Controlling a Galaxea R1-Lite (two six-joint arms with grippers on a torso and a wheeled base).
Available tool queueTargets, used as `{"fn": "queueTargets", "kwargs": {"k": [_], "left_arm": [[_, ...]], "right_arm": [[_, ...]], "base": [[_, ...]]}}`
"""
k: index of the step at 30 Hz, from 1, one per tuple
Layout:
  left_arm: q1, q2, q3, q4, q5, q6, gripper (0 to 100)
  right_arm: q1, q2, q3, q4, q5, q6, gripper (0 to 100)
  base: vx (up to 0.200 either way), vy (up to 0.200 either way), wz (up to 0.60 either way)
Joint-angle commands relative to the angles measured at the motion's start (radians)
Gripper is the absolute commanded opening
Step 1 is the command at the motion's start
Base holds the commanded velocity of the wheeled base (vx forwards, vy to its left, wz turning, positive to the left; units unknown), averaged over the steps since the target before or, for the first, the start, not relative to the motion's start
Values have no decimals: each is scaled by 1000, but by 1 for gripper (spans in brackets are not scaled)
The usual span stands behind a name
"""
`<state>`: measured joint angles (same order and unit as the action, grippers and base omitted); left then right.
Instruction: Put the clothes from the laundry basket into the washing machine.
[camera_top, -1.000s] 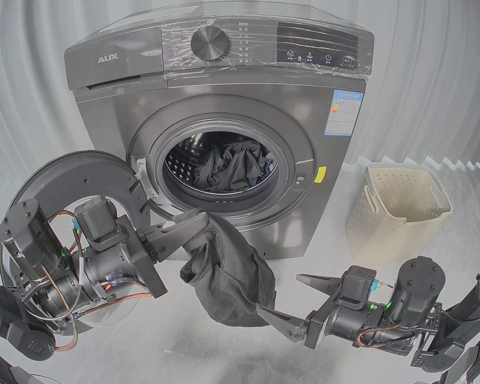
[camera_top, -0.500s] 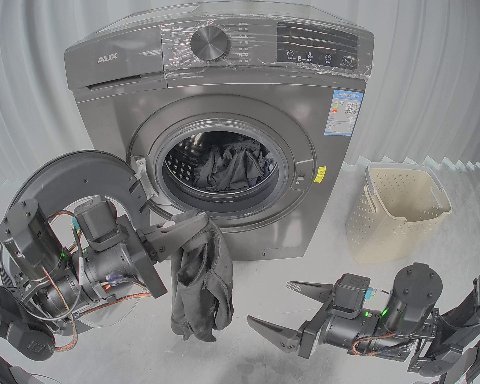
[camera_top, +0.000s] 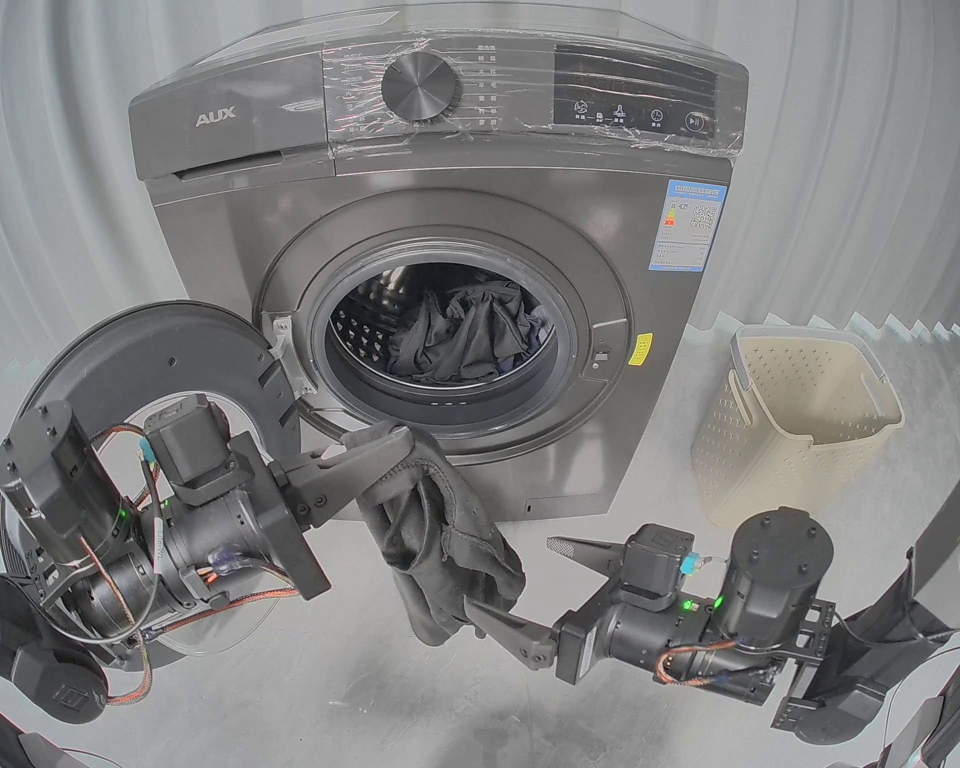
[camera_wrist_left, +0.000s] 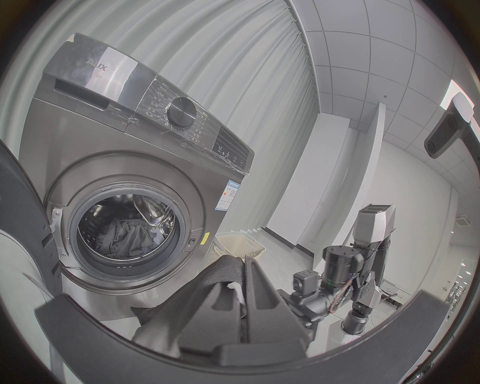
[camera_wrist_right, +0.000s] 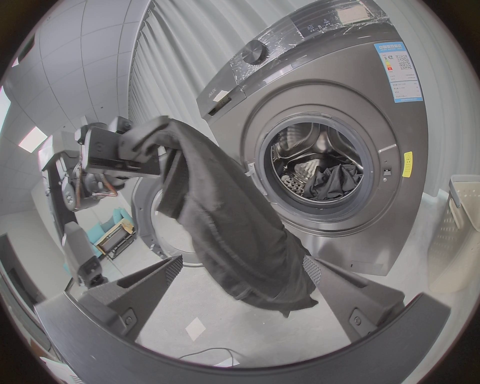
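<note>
My left gripper (camera_top: 388, 447) is shut on the top of a dark grey garment (camera_top: 440, 540), just below the washing machine's open port (camera_top: 450, 330). The garment hangs down from it, and its lower end lies between the spread fingers of my open right gripper (camera_top: 525, 590), resting against the lower finger. In the right wrist view the garment (camera_wrist_right: 235, 225) hangs between the two fingers (camera_wrist_right: 150, 285). The left wrist view has my left gripper (camera_wrist_left: 243, 295) pinching the cloth (camera_wrist_left: 200, 300). Dark clothes (camera_top: 460, 330) lie inside the drum. The cream laundry basket (camera_top: 800, 420) stands to the right and looks empty.
The washer door (camera_top: 150, 360) is swung open to the left, right behind my left arm. Bare grey floor lies in front of the machine, with white curtains behind it.
A second ago the garment's lower end was pulled right on my right gripper. It then fell free and hung straight as that gripper drew back. The right gripper has now come up-left around the hem.
</note>
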<state>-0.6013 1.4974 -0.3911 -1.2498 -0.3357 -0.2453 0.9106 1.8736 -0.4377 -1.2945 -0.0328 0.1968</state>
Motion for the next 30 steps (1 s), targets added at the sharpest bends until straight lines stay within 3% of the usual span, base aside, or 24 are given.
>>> {"fn": "queueTargets", "kwargs": {"k": [1,7,15,19,30], "left_arm": [[0,-5,1,-2,0,0,0],[0,-20,3,6,0,0,0],[-12,-23,5,6,0,0,0],[-12,-26,11,6,0,0,0],[-12,-32,14,6,0,0,0]], "right_arm": [[-70,99,-65,-2,-1,-31,100],[-108,117,-112,-39,-3,-42,100],[-99,121,-150,-45,-6,-31,100],[-108,127,-187,-43,-27,-28,100],[-104,170,-197,-45,-30,-28,100]], "base": [[0,0,0],[0,0,0],[0,0,0],[0,0,0],[0,0,0]]}}
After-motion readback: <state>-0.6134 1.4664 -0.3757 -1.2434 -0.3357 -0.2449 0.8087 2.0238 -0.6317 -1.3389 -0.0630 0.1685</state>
